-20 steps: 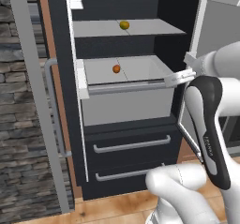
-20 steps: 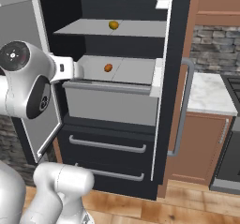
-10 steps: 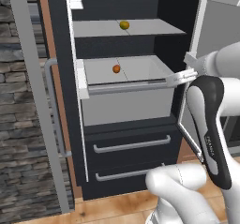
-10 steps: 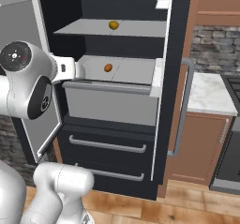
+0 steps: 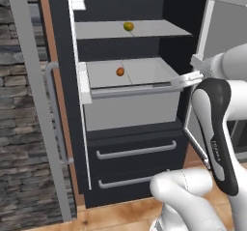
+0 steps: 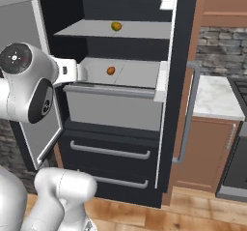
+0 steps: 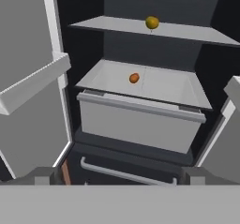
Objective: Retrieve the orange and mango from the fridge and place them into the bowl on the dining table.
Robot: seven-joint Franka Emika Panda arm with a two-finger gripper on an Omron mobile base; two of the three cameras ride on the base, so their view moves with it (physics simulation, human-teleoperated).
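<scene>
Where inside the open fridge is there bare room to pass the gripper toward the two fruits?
The upper shelf is bare on both sides of the mango. The lower shelf is open right of the orange, out to the fridge wall. It is tightest at the left, where the door bin juts in.

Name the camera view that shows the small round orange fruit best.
Hand view: the small round orange fruit sits near centre, unobstructed, on the grey lower shelf. Both base views show it smaller, on the same shelf.
</scene>
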